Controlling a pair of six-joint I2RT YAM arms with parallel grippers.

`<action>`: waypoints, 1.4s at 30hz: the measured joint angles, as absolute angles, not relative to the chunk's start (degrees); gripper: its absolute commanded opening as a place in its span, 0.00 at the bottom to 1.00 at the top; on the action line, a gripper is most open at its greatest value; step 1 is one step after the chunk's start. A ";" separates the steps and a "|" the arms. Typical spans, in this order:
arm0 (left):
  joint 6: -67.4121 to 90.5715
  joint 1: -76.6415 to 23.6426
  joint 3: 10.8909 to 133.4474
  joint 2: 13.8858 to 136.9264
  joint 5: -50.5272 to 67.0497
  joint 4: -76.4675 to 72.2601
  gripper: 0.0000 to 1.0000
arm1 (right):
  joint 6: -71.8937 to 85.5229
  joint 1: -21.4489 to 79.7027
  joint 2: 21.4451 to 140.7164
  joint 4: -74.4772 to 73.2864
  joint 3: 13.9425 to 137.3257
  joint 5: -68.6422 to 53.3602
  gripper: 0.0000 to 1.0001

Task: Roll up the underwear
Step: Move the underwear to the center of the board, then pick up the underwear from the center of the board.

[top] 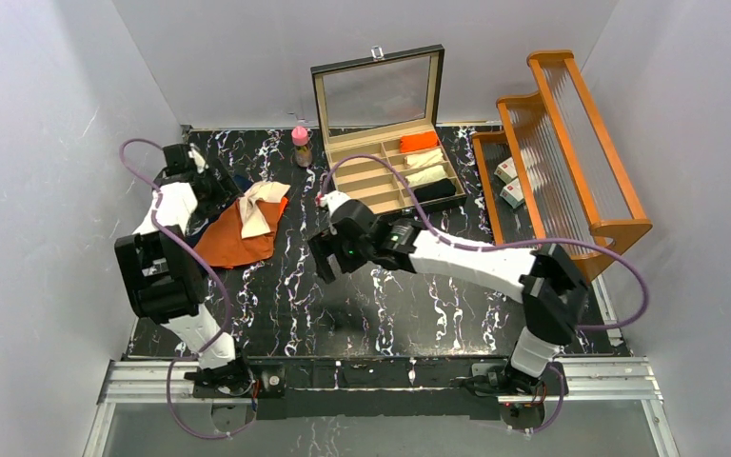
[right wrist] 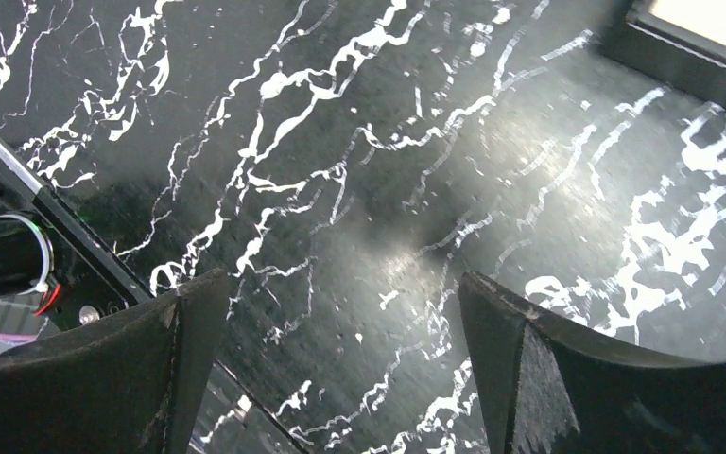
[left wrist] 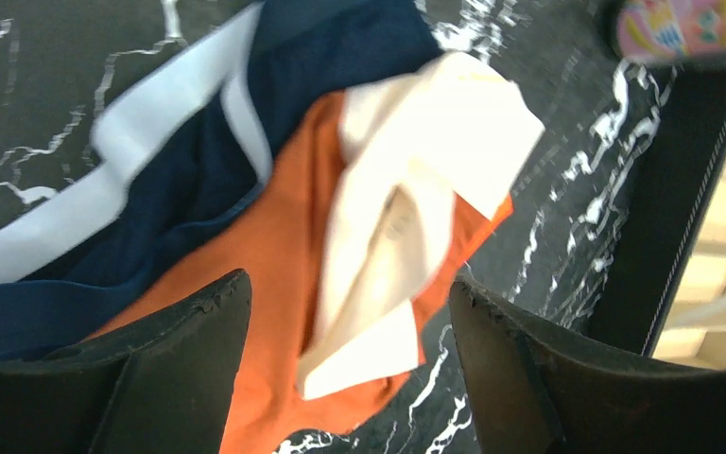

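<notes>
The orange underwear (top: 233, 246) lies at the far left of the table (top: 390, 305), with a cream piece (left wrist: 416, 180) folded over its upper part. The navy underwear (left wrist: 189, 180) touches it and seems partly beneath it. The left gripper (left wrist: 350, 293) hangs just above the orange cloth, jaws wide, holding nothing. The right gripper (right wrist: 340, 284) hangs over bare tabletop mid-table, jaws wide and empty

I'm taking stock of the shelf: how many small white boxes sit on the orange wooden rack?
2, both on the lowest shelf of the orange wooden rack: the far small white box and the near small white box, side by side. The slats could hide more.
</notes>
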State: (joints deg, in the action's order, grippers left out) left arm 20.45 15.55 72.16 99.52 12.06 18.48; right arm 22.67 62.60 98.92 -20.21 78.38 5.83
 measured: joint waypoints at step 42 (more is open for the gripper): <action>21.32 -6.13 93.33 79.89 19.19 37.22 0.00 | 32.88 53.69 73.30 -21.00 65.61 18.42 0.82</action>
